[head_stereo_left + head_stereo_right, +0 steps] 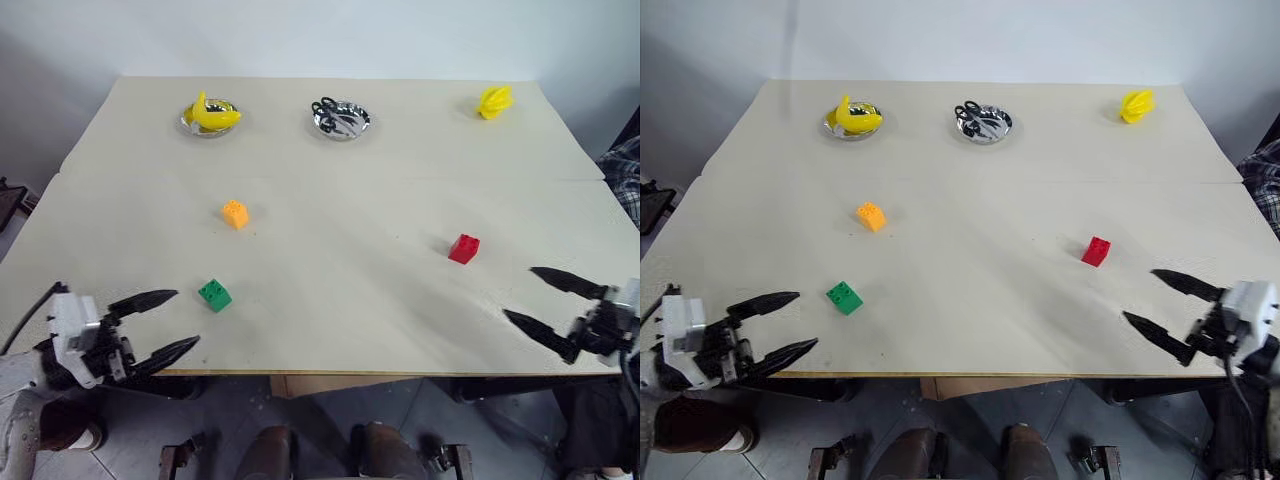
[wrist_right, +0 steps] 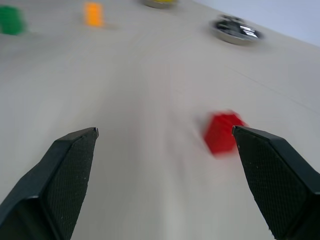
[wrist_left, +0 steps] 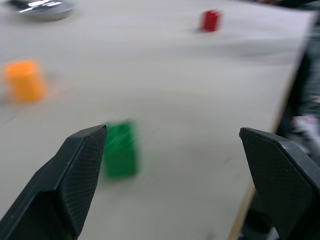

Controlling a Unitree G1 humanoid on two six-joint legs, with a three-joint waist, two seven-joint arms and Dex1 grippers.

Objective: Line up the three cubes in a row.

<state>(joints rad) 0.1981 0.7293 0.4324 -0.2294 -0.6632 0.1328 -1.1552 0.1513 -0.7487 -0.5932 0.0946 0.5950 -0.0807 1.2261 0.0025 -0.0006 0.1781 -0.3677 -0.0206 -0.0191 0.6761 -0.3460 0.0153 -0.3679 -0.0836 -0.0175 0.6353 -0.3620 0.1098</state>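
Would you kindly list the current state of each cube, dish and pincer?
green cube: upright, free, nearest left pincer
orange cube: upright, free
red cube: upright, free, not aligned with others
left dish: holds yellow toy
middle dish: holds dark items
left pincer: open, empty
right pincer: open, empty

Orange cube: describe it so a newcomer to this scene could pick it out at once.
Start at the beige table and find the metal dish holding a yellow banana toy at its far left. Nearer the robot than that dish sits the orange cube. It is the only orange block; the green cube lies nearer the left gripper, the red cube far right.
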